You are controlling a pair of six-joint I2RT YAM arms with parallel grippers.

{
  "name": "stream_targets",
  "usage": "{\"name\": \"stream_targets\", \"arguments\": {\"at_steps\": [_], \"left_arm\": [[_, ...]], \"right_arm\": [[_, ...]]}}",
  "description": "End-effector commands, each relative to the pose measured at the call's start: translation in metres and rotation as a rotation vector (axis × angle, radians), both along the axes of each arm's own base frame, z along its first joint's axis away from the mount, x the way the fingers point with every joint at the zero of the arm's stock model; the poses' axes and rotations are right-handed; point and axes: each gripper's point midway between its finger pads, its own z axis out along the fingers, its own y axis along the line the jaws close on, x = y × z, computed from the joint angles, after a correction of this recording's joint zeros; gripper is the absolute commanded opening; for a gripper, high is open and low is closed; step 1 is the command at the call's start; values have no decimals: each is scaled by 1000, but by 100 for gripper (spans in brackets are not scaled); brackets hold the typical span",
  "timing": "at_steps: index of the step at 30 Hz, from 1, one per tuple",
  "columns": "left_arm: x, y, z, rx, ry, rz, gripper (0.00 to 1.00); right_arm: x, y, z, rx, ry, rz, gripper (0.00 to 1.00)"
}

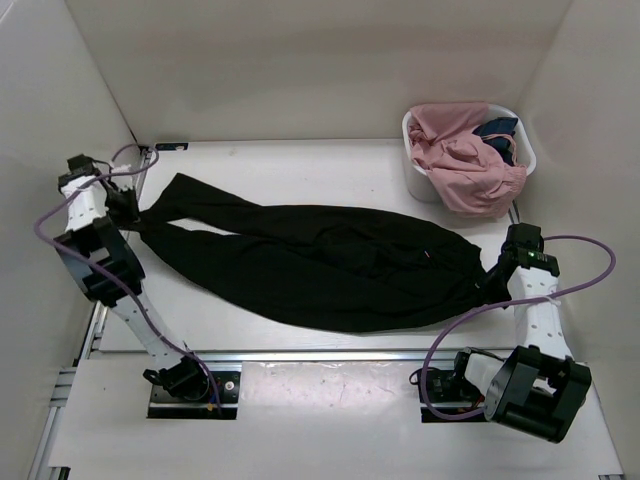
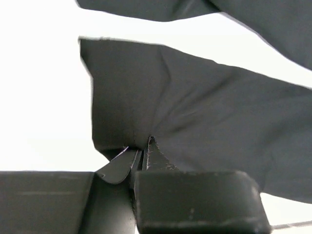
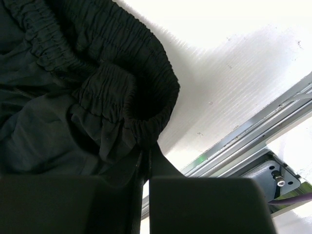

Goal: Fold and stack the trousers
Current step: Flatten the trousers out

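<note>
Your left gripper [image 2: 141, 150] pinches a leg end and your right gripper [image 3: 146, 153] pinches the stretchy waist of the black trousers [image 1: 320, 265], which lie long and crumpled between them.

Robotics lab test cell, not a home. Plain white panel walls [image 1: 300, 60] box in my white table [image 1: 300, 165], bare aluminium rail [image 1: 330, 354] runs along its near edge, purple cable [image 1: 585, 238] loops loose off my right arm [image 1: 543, 305].

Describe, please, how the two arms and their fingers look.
Both the left arm and right arm have white links between boxy black joint housings, each trailed by a looping purple cable. The fingers are flat, dark, tapering blades.
</note>
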Motion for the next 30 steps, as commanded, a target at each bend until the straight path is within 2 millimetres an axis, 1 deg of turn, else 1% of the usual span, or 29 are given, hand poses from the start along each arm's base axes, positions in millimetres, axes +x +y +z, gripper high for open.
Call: {"name": "stream_targets", "arguments": {"at_steps": [1, 2, 3, 4, 5, 6, 7, 8, 9, 10, 11, 12, 13, 14, 15, 16, 17, 18, 19, 20, 21, 23, 24, 25, 26, 27, 28, 29, 30], "left_arm": [[-21, 9, 86, 255, -93, -77, 14], [-28, 10, 84, 264, -62, -82, 14], [-45, 10, 79, 275, 2, -89, 14], [-55, 10, 77, 286, 33, -84, 14], [-64, 11, 72, 302, 64, -89, 14], [-76, 14, 67, 332, 108, -90, 14], [-94, 8, 57, 326, 153, -92, 14], [-101, 8, 53, 338, 168, -103, 14], [-111, 8, 50, 340, 189, -94, 14], [-123, 5, 43, 344, 212, -105, 14], [-127, 3, 40, 342, 216, -106, 14], [-136, 4, 37, 346, 237, -96, 14], [-146, 6, 30, 352, 266, -85, 14], [-150, 5, 30, 353, 269, -96, 14], [-155, 10, 28, 361, 281, -78, 14], [-160, 13, 26, 370, 299, -79, 14], [-166, 17, 24, 370, 317, -64, 14], [-168, 22, 27, 391, 312, -57, 14], [-171, 26, 27, 401, 322, -45, 14], [-178, 35, 29, 426, 346, -31, 14], [-182, 40, 30, 440, 359, -32, 14], [-181, 50, 39, 473, 345, -12, 14], [-175, 54, 47, 490, 322, -4, 14], [-168, 54, 46, 473, 303, -9, 14], [-158, 46, 44, 409, 263, -11, 14], [-146, 40, 42, 362, 259, -29, 17], [-139, 35, 40, 316, 246, -30, 20], [-129, 26, 38, 264, 231, -42, 22], [-114, 7, 27, 122, 195, -63, 28]], "right_arm": [[-4, 2, 8, -4, -19, 26, 0], [-9, -4, 8, -33, 0, -4, 2], [-13, -8, 10, -55, 3, -29, 13], [-23, -9, 10, -69, 33, -61, 33], [-25, -14, 15, -90, 41, -101, 67], [-24, -18, 28, -110, 7, -175, 77], [-30, -22, 34, -140, 10, -213, 81], [-29, -24, 41, -147, -21, -241, 84], [-27, -24, 49, -148, -65, -260, 85], [-23, -24, 63, -150, -139, -288, 85], [-18, -26, 68, -157, -185, -291, 85], [-10, -18, 72, -114, -229, -271, 86], [-8, -13, 66, -83, -231, -268, 86], [-10, -8, 57, -51, -199, -271, 86], [-13, -2, 42, -13, -125, -280, 86], [-15, 3, 30, 21, -83, -301, 86], [-26, 16, 8, 77, -3, -292, 86], [-26, 22, -6, 108, 43, -277, 88], [-27, 27, -15, 133, 58, -284, 88], [-25, 31, -23, 146, 64, -285, 88], [-20, 32, -30, 145, 59, -273, 86], [-25, 30, -43, 134, 89, -301, 78], [-21, 27, -44, 124, 82, -303, 73], [-23, 28, -49, 125, 96, -304, 68], [-27, 24, -53, 104, 129, -301, 51], [-29, 23, -58, 96, 146, -303, 39], [-32, 22, -60, 87, 165, -297, 17], [-35, 22, -65, 88, 200, -284, 7], [-33, 19, -64, 75, 201, -287, 0]]}}
